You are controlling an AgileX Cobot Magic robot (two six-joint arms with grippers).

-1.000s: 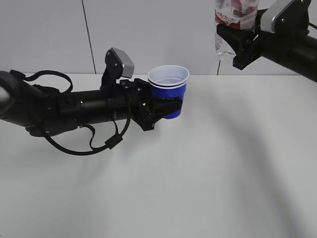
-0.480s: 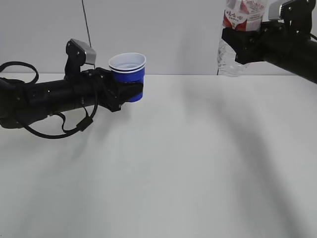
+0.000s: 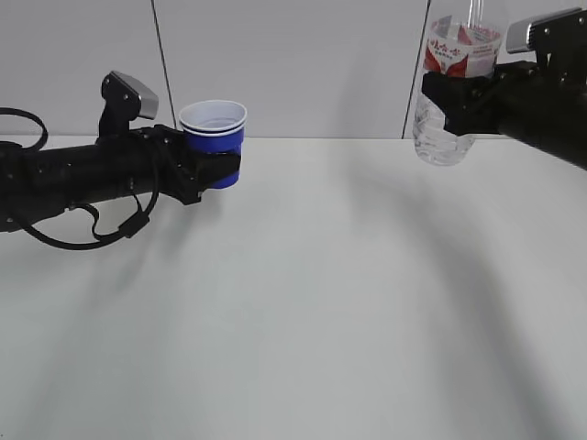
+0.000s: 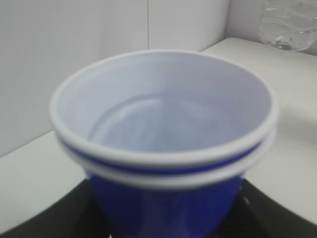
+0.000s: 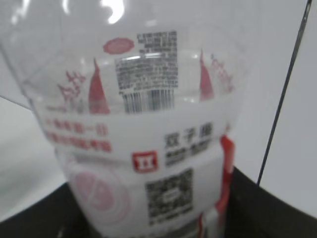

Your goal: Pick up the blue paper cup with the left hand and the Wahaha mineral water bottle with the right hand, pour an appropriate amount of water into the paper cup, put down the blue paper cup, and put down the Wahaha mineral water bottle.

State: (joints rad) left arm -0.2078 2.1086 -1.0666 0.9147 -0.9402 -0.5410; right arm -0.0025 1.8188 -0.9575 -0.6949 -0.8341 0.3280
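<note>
Red-and-white label band with barcode, QR code and Chinese print too blurred to read, on tall clear ribbed plastic bottle (image 3: 448, 92), clamped upright above white table (image 3: 330, 302) by black right gripper (image 3: 459, 96). Pale panelled wall behind. Blue white-rimmed paper cup (image 3: 214, 139), clamped upright by horizontal black left gripper (image 3: 209, 170), well apart.

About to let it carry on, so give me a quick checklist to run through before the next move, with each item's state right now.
1. Blue paper cup held by the left hand: ok.
2. Cup upright, mouth up: ok.
3. Wahaha mineral water bottle held by the right hand: ok.
4. Bottle upright, not tipping: ok.
5. Both set down on the table: not ok, both are in the air.
6. Water amount in the cup: cannot tell.
</note>
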